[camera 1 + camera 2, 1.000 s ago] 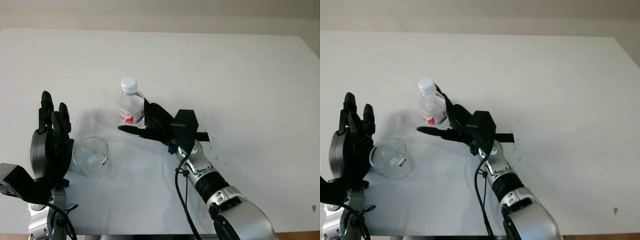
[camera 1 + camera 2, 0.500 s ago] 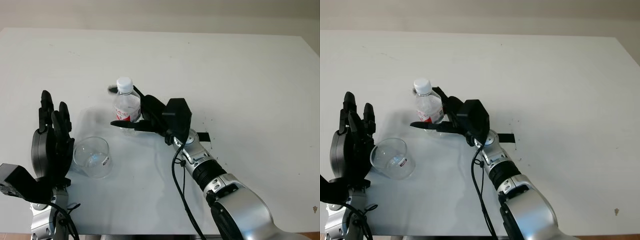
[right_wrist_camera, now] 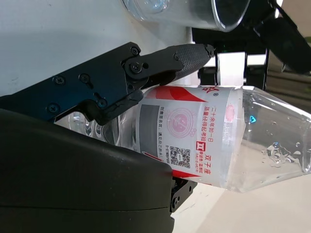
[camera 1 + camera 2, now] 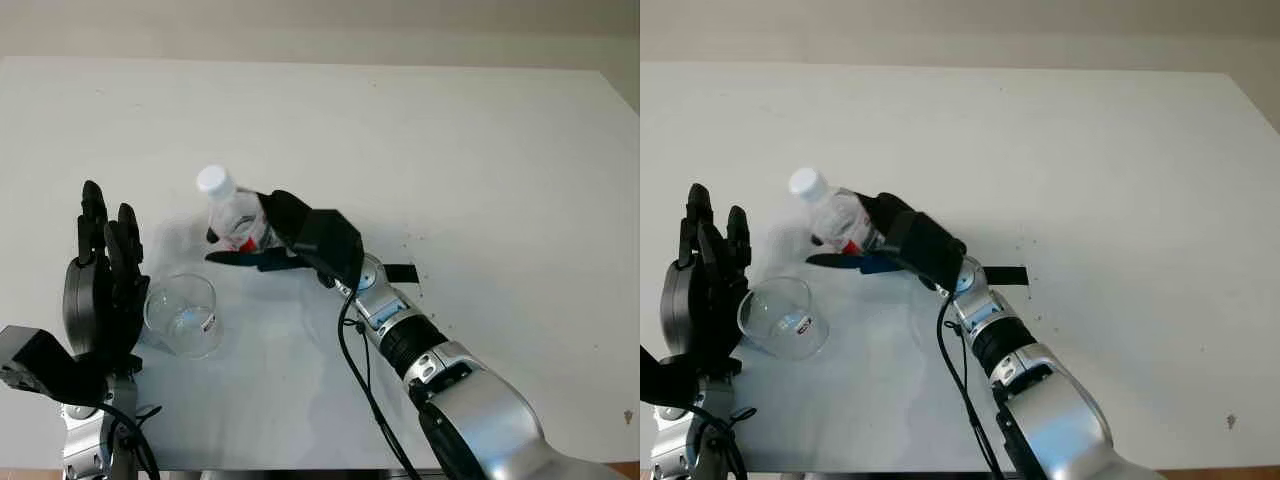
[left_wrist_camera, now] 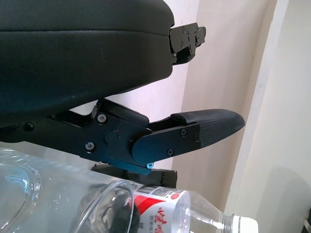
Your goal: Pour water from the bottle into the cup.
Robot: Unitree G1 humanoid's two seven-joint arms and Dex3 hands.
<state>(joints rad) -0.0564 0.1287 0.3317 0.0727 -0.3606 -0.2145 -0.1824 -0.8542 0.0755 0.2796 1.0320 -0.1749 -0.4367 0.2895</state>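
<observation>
Gripping the water bottle (image 4: 238,218) around its red-and-white label, the right hand (image 4: 285,238) has it tipped over toward the robot's left, so the white cap (image 4: 211,180) sits up and out over the table rather than straight above the body. The cap is on. From the right wrist view you can see the fingers (image 3: 146,65) wrapped across the labelled part of the bottle (image 3: 204,138), with droplets clinging inside the clear shoulder. One finger pokes out under the bottle, pointing left toward the cup.

The clear plastic cup (image 4: 183,314) stands upright on the white table (image 4: 480,150), near the front edge and toward the left corner. It's just in front of and below the tilted bottle, not touching it. There's a small sticker on its side. In the left wrist view the cup's rim (image 5: 104,204) is close up, with the bottle's label and neck behind it.

The left hand (image 4: 100,290) is open and holding nothing, standing palm-inward just left of the cup with the fingers pointing up and away from the robot. Can't tell from the head views whether it actually touches the cup's wall; it looks right beside it.

A black cable runs down along the right forearm (image 4: 400,335).
</observation>
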